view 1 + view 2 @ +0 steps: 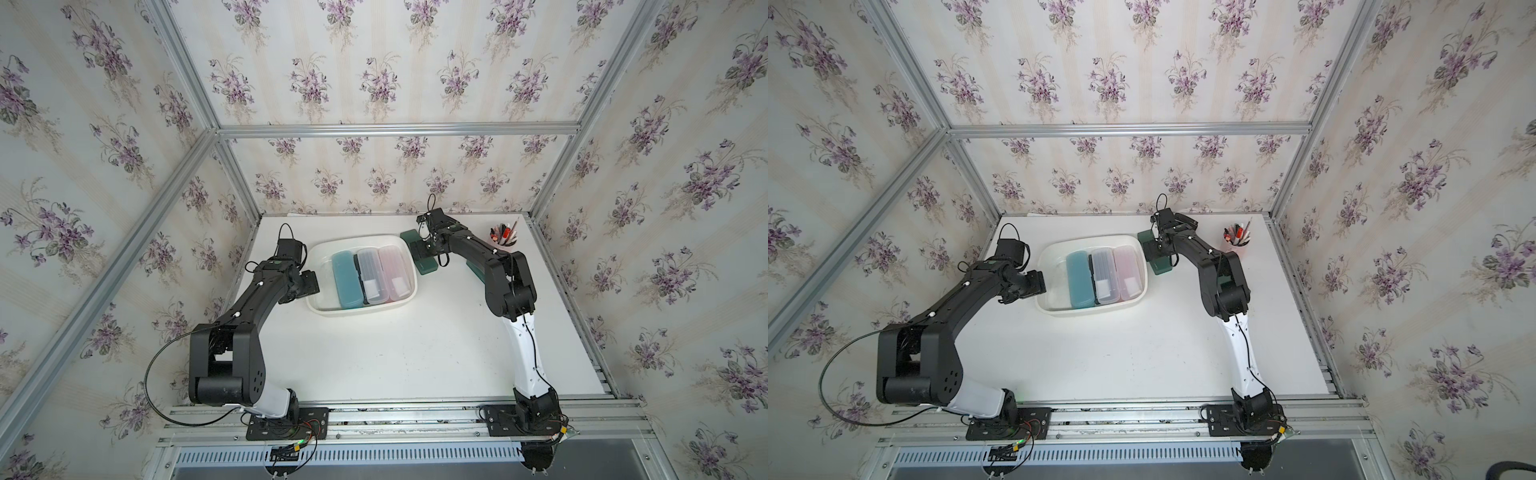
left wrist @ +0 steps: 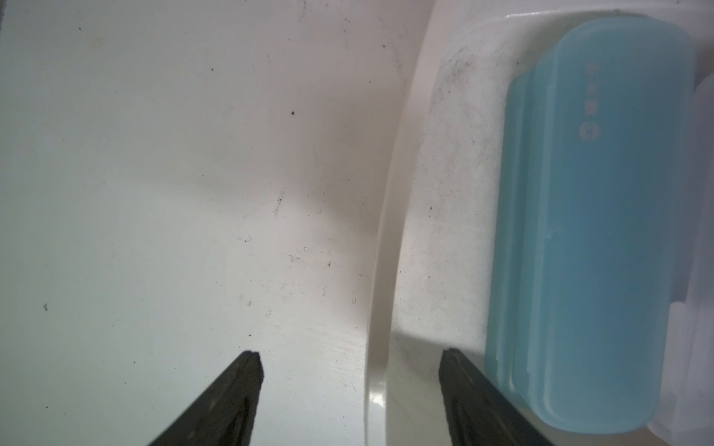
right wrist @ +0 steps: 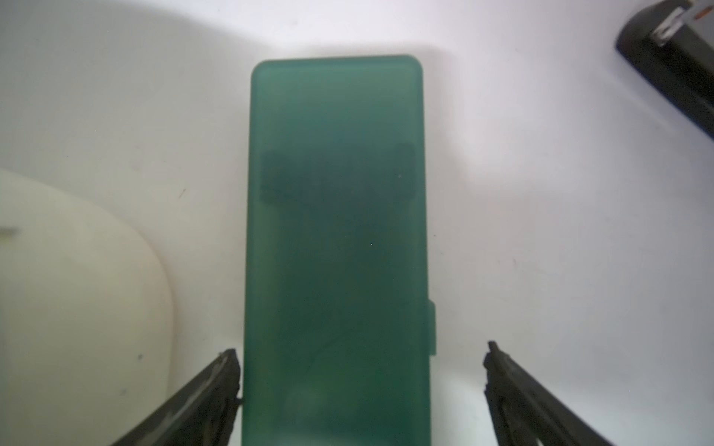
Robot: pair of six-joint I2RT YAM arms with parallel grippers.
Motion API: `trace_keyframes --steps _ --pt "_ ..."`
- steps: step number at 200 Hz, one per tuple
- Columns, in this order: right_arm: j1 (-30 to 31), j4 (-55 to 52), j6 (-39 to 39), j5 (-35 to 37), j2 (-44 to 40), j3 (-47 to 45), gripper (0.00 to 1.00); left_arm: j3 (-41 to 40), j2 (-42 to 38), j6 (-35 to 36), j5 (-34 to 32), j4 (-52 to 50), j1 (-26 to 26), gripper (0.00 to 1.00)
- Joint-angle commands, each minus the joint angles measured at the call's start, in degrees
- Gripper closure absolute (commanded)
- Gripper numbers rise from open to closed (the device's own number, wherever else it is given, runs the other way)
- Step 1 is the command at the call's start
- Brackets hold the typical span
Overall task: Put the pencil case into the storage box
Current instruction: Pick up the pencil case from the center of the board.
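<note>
Looks like the grasp step: right claw (image 3: 361,351) spread to its widest, empty, straddling the green pencil case (image 3: 336,251), one finger close against a long side. Lies flat on the table (image 1: 415,353), just beside the storage box (image 1: 322,253), outside it. Probably calls for closing on the long sides, lifting clear of the rim, and carrying to the bare strip beside the blue case (image 2: 599,231). Left claw (image 2: 351,354) partly open, empty, above the box rim.
</note>
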Motion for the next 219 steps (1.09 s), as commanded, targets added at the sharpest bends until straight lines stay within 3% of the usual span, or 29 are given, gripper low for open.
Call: trace_keyframes --steps 1,19,37,59,68,153,219 --pt "-0.6 -2.8 -1.5 -1.3 1.3 0.4 0.00 0.1 0.1 0.6 -0.9 -0.1 0.0 0.23" --pt "-1.2 -2.8 -1.6 -2.6 1.6 -0.2 0.02 0.0 0.0 0.6 -1.1 -0.1 0.1 0.23" --pt "-1.5 -2.3 -1.7 -3.0 0.9 -1.7 0.09 0.1 -0.1 0.6 -1.1 -0.1 0.1 0.23" --pt "-1.7 -0.3 -1.3 -3.1 -1.6 -5.5 0.38 0.1 0.0 0.6 -1.1 -0.1 0.1 0.23" --pt "-1.9 0.2 -0.7 -3.2 -2.5 -6.8 0.44 0.1 0.0 0.6 -1.1 0.0 0.1 0.22" --pt "-2.2 2.6 7.5 -3.2 -16.3 -19.5 0.45 -0.2 -0.2 0.5 -0.1 0.6 0.1 0.23" --pt "5.4 -2.6 18.9 -0.1 -25.1 -17.3 0.45 -0.5 -0.6 0.1 1.2 0.7 0.1 0.22"
